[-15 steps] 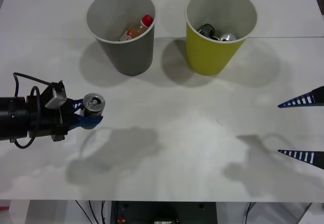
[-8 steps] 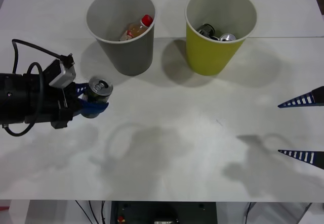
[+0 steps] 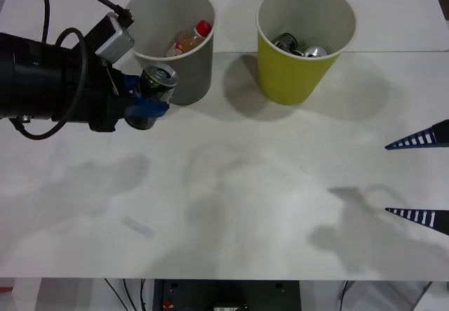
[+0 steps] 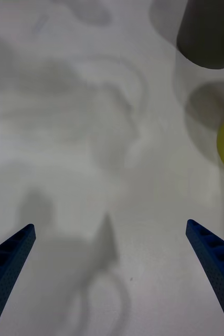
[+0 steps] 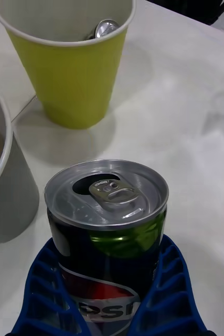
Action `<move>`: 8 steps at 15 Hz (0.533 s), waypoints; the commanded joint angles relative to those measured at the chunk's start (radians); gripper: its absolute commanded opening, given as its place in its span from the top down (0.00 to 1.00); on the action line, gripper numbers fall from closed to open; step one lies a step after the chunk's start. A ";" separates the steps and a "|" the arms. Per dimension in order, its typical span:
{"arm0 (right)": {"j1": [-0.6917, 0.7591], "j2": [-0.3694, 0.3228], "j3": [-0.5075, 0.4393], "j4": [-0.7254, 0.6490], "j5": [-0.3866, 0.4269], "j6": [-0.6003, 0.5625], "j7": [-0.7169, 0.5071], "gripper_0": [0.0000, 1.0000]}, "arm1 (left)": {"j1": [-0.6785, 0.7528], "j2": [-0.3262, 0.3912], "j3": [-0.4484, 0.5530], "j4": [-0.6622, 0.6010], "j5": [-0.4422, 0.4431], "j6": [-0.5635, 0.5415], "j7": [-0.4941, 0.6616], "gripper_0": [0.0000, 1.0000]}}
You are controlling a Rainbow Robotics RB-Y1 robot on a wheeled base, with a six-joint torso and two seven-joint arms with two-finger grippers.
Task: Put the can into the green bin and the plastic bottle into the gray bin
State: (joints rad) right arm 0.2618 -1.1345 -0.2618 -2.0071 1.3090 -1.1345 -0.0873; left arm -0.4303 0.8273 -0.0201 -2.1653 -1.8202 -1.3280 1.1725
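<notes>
Left end effector [image 3: 149, 99] clamped on the can [image 3: 156, 86], blue fingers [image 5: 43, 283] wrapped round both sides of its lower body. Can upright, lifted off the table [image 3: 238, 184], silver top and pull tab up, just in front of the gray bin [image 3: 184, 72] near its left side. Same grip seen close in left wrist view: can [image 5: 109, 220] seated between ribbed blue fingers, Pepsi logo facing camera. Gray bin standing at back left of table, plastic bottle [image 3: 191, 39] lying tilted inside, red cap toward the far right wall. Green bin [image 3: 298, 69] standing beside gray bin at its right, apart from it, with two other cans [image 3: 300, 48] at the bottom, silver tops visible. Green bin [image 5: 72, 68] also in left wrist view beyond the held can, one silver can top inside. Right end effector [image 3: 421, 179] parked at right table edge, spread wide, nothing between the fingers; in right wrist view, fingers [image 4: 9, 262] far apart over bare table. Small pale scrap [image 3: 137, 226] lying on table at front left.
</notes>
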 commanded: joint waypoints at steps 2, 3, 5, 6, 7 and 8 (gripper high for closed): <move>0.000 0.000 0.000 0.000 0.000 0.000 0.000 0.00 | -0.079 -0.099 -0.041 0.001 -0.080 -0.054 0.061 1.00; 0.000 0.000 0.000 0.000 0.000 0.000 0.000 0.00 | -0.091 -0.117 -0.050 0.002 -0.096 -0.054 0.062 1.00; 0.000 0.000 0.000 0.000 0.000 0.000 0.000 0.00 | -0.145 -0.172 -0.070 0.035 -0.142 -0.091 0.062 0.99; 0.000 0.000 0.000 0.000 0.000 0.000 0.000 0.00 | -0.174 -0.192 -0.070 0.070 -0.142 -0.106 0.062 0.99; 0.000 0.000 0.000 0.000 0.000 0.000 0.000 0.00 | -0.205 -0.212 -0.070 0.107 -0.142 -0.114 0.062 1.00; 0.000 0.000 0.000 0.000 0.000 0.000 0.000 0.00 | -0.245 -0.234 -0.073 0.156 -0.137 -0.114 0.062 1.00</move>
State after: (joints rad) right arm 0.2618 -1.1345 -0.2618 -2.0072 1.3090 -1.1345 -0.0873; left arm -0.6479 0.6087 -0.0916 -2.0430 -1.9610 -1.4410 1.2349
